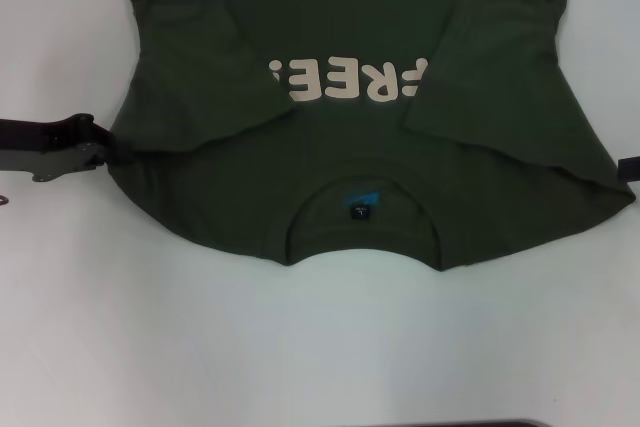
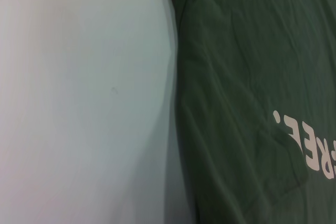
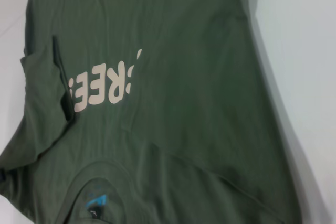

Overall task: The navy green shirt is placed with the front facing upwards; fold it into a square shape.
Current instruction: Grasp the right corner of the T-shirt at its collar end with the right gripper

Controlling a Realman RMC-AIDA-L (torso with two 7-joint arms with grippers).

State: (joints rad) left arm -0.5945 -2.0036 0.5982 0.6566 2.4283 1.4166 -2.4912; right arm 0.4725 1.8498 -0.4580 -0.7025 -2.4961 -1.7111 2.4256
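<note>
White table [image 1: 100, 347] all round, and on it one dark olive-green shirt [image 1: 350, 177] lying flat, front up, collar toward the robot, one cream "FREE!" print [image 1: 345, 82] across the chest. Both sleeves are already folded in over the body, and the right one [image 1: 500, 97] covers the start of the word. One small black and blue neck label [image 1: 358, 205] sits inside the collar.

The left gripper [image 1: 95, 152] is low at the shirt's left edge, just beside the cloth; it's closed. The right gripper [image 1: 630, 169] barely peeks in at the right edge; I can't tell whether it's open or closed.

My read: next comes the lengthwise fold. Pinch both layers together and keep the two sides level so the edges line up.
</note>
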